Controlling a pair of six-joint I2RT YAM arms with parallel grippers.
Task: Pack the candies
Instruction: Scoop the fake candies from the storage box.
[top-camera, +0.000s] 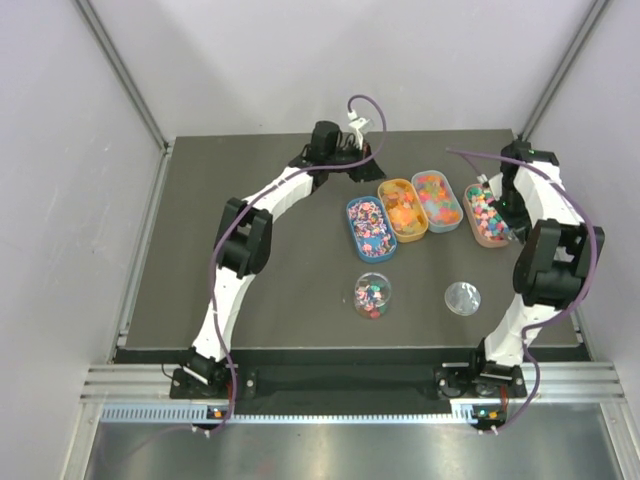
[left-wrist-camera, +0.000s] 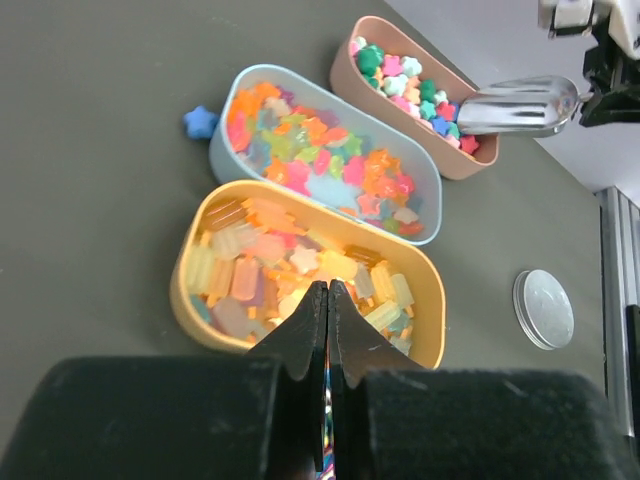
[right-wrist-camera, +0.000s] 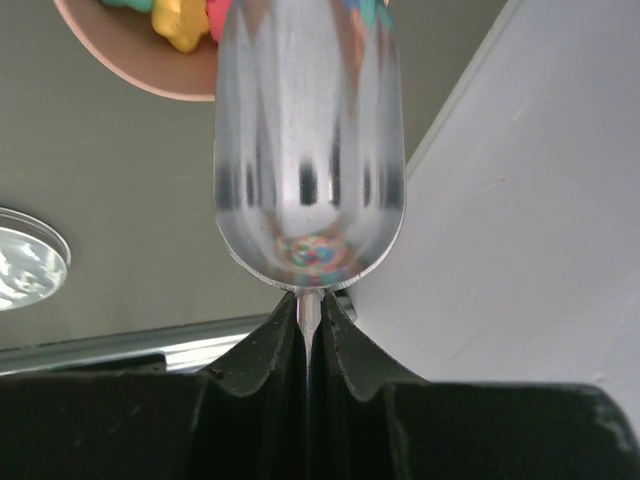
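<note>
right gripper (right-wrist-camera: 308, 312) clenched on the handle of the metal scoop (right-wrist-camera: 308, 150), its empty-looking bowl hovering over candies (left-wrist-camera: 400, 80) at the end of the pink oval tray (left-wrist-camera: 341, 72), left gripper (left-wrist-camera: 328, 300) pinched shut on nothing above the yellow tray (left-wrist-camera: 185, 290); dig shallow, then keep the scoop level toward the part-filled clear jar (top-camera: 357, 293).

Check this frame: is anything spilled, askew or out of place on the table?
Yes, one stray: a small blue star-shaped candy lies on the dark table, right beside the outer wall of the pale blue oval tray rather than inside it. It looks spilled. Nothing else appears tipped or damaged.
</note>
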